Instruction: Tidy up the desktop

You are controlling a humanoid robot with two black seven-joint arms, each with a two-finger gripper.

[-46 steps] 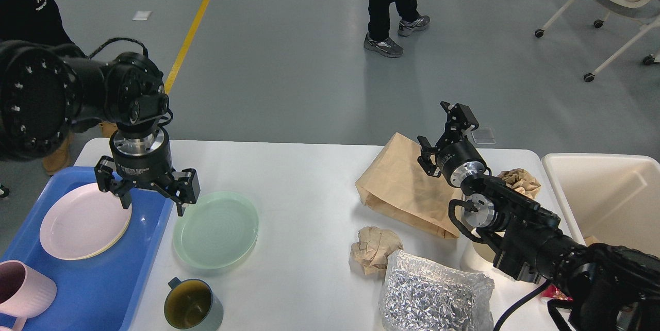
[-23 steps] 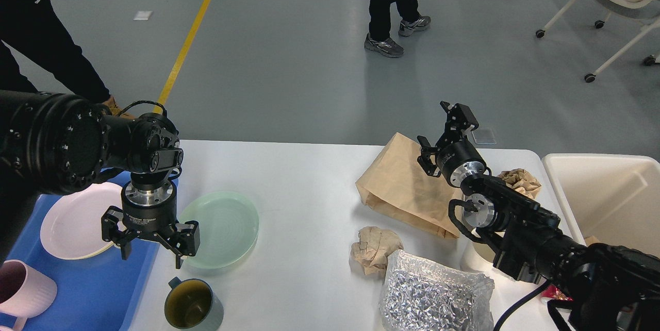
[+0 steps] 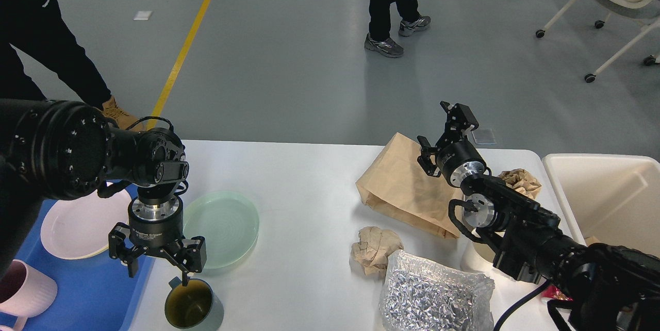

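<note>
**Left gripper poised over the green mug**

On the desktop [image 3: 309, 186], the green mug [image 3: 193, 310] stands just below the left gripper [image 3: 157, 261], whose fingers are spread and empty; the right gripper [image 3: 443, 132], also parted and empty, sits far off

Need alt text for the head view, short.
The left hand, open, hangs just above a dark green mug on the white desktop, beside a green plate and a blue tray. The right hand is open above a brown paper bag, near crumpled paper and foil.
</note>
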